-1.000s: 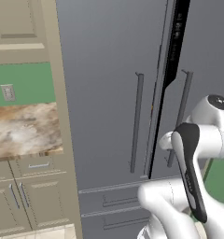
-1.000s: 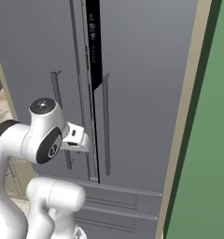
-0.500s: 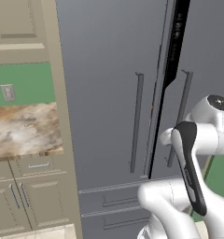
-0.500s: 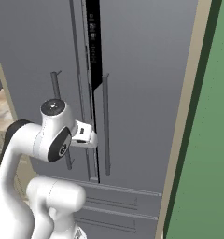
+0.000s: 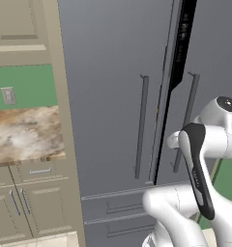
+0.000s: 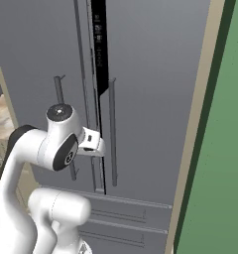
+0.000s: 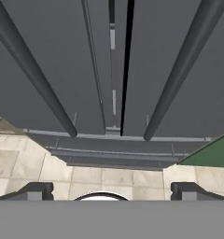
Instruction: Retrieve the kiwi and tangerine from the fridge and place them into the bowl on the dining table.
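Two long bar handles (image 5: pixel 141 126) run vertically on the upright fridge (image 5: pixel 113 87); the gripper (image 7: pixel 112 190) hangs spread wide, empty.

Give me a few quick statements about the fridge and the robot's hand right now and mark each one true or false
1. The fridge doors stand slightly ajar, with a dark gap between them. True.
2. The hand is clamped on a door handle. False: its fingers stand wide apart, gripping nothing.
3. A marbled counter sits left of the fridge. True.
4. A tangerine lies in the hand. False: it holds nothing.
5. The fridge has drawers below the doors. True.
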